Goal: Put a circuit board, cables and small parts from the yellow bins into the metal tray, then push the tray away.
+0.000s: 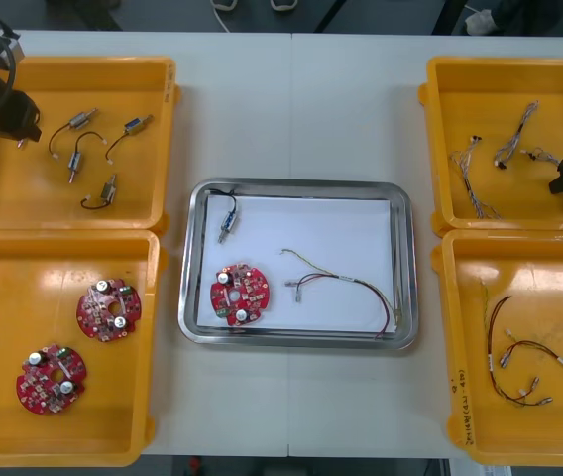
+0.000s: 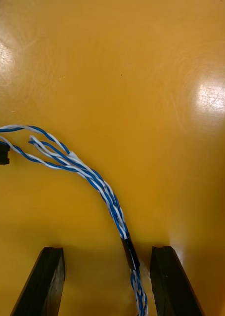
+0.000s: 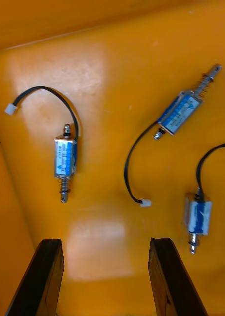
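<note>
Bright, even overhead light. Pale glare patches on the bins [image 2: 211, 96] in both wrist views; tray [image 1: 301, 184] rim gleams; shadows faint.

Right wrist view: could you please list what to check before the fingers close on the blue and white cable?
1. Right gripper fingers open: ok.
2. Blue and white cable between them: ok.
3. Cable centred: not ok, nearer one finger.
4. Fingers low enough to grip: cannot tell.
5. Metal tray has bare room: ok.
6. Left gripper open, apart, over a far yellow bin: ok.
</note>
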Action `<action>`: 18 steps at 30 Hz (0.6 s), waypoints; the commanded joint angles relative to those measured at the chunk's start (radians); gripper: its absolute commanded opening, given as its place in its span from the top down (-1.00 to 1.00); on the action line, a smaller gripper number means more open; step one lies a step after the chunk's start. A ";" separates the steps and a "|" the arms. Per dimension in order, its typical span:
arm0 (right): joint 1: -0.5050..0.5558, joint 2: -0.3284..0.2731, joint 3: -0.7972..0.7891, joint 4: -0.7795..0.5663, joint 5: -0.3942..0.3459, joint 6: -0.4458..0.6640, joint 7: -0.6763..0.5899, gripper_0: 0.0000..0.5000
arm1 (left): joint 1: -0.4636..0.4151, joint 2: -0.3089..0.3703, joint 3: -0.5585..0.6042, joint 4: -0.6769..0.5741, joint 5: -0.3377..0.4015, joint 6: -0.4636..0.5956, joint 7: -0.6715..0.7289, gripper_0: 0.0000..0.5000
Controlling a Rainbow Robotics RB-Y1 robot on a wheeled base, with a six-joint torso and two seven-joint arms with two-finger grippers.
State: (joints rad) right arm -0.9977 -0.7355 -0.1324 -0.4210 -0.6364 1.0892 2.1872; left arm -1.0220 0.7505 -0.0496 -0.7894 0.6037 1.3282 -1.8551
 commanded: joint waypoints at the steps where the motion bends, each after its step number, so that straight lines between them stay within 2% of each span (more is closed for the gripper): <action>1: 0.059 0.007 0.007 0.010 -0.006 0.006 0.025 0.65 | -0.084 0.007 0.030 0.070 -0.021 -0.086 -0.234 -1.00; 3: 0.064 0.007 0.007 0.010 -0.014 0.006 0.029 1.00 | -0.092 0.001 0.030 0.095 -0.021 -0.116 -0.251 -1.00; 12: 0.065 -0.004 0.004 -0.002 -0.035 0.008 0.046 1.00 | -0.096 -0.043 0.030 0.164 -0.024 -0.241 -0.269 -1.00; 18: 0.065 -0.027 0.004 -0.096 -0.035 0.090 0.043 1.00 | -0.098 -0.074 0.030 0.233 -0.018 -0.354 -0.302 -1.00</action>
State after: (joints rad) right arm -0.9783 -0.7428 -0.1324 -0.4688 -0.6663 1.1353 2.1910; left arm -1.0612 0.6955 -0.0461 -0.5705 0.5921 1.0083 -2.1248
